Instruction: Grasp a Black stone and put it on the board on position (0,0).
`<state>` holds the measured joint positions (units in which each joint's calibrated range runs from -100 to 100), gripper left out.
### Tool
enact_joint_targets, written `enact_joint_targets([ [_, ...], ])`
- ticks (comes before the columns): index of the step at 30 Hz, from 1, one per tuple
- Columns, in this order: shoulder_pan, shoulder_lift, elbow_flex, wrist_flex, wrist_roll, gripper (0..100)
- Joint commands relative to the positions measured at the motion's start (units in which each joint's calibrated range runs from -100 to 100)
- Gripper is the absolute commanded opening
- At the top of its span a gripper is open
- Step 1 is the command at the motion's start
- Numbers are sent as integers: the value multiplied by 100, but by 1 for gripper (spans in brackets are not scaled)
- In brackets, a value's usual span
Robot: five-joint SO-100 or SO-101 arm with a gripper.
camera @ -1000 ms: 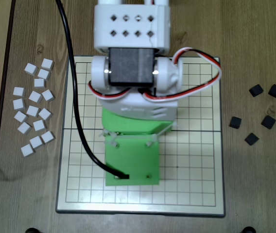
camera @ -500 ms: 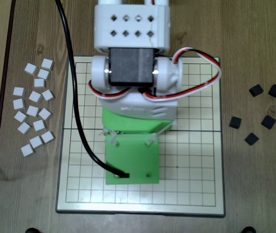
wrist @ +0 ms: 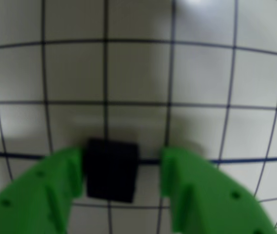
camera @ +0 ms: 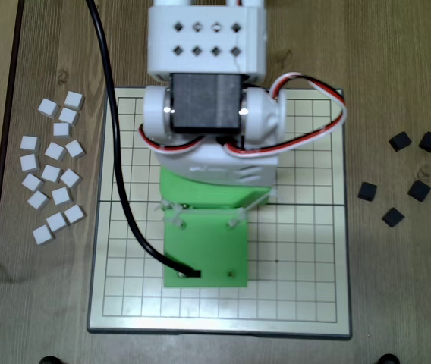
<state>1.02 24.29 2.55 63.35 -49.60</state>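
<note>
Nothing has shifted: my claw (wrist: 121, 170) stays spread around the Black stone (wrist: 111, 169), low-centre in the wrist view, resting on the board (wrist: 202, 73); apparently released.

**Where things lay**

In the overhead view my arm (camera: 204, 152) stretched over the board (camera: 306, 258). One cluster of blocks (camera: 52, 167) lay left of it on the table (camera: 397, 288); five more blocks (camera: 397, 178) lay right. In the wrist view, a stone (wrist: 111, 169) sat on the board between my fingers (wrist: 55, 195).
</note>
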Motion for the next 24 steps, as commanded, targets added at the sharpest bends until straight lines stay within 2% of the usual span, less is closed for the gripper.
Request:
enact_joint_targets([
  [1,-71,-255,-42,127,-49,12],
  [10,-143,-450,-42,424,-93,10],
  [16,-216,-585,-62,515,-107,13],
  [24,-198,-653,-158,606,-54,12],
])
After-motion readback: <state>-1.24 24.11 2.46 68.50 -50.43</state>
